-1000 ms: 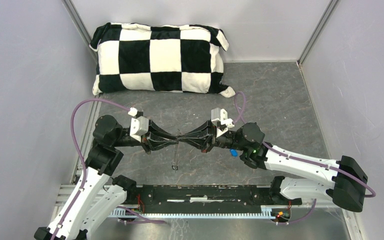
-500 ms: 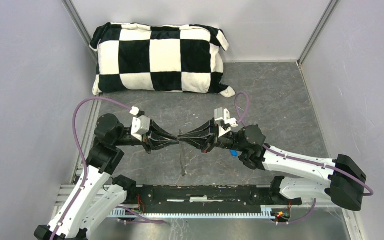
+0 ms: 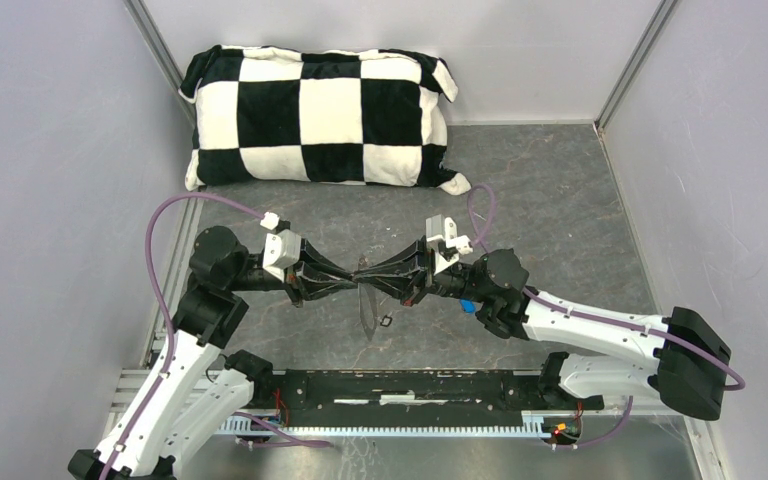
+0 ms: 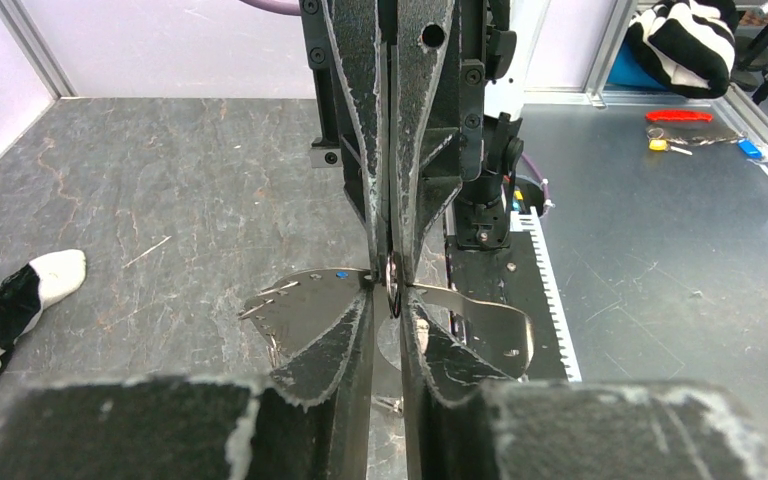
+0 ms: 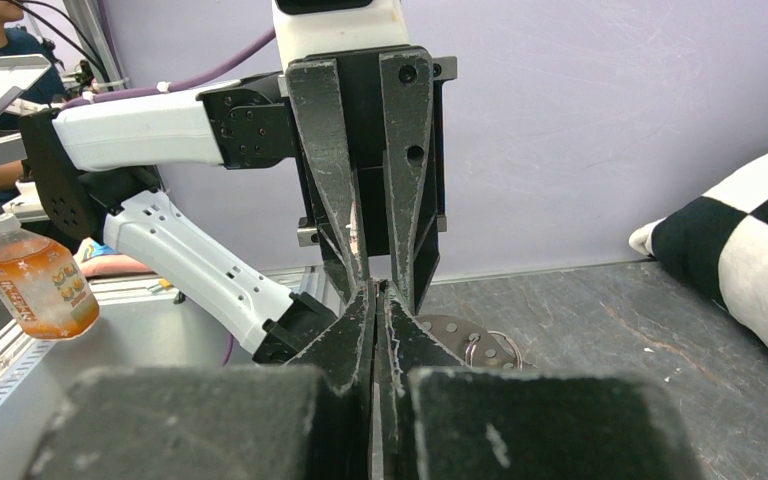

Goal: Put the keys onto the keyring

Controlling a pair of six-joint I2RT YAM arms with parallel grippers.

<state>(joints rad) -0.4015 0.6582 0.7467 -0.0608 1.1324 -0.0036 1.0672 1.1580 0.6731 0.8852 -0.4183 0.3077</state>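
The two tools meet tip to tip above the table point(image 3: 560, 200), and the keyring point(image 3: 365, 308) hangs from where they meet. It is a flat silvery plate that drops from the tips toward the arms' bases, with its long axis crosswise to the line the two arms make. The left tool point(image 4: 388, 292) is closed to a narrow gap and pinches the plate's upper edge. The right tool point(image 5: 375, 292) has its fingers pressed fully together and comes at the same spot from the opposite side (whether it nips the plate or only butts against it, the views do not settle).

A small dark open link sits just beside the plate's low end, on the right tool's side. I cannot tell whether it is already threaded on. The blue key point(image 3: 468, 306) lies on the table behind the right tool, tucked under that arm's wrist. It is well apart from the plate and farther again from the left tool.

The right arm is therefore the nearer one to the blue key. By my reading, the next move calls for the right tool to back away along its own axis and go down for that key. The left tool would meanwhile keep the plate hanging with its flat face toward the right side.
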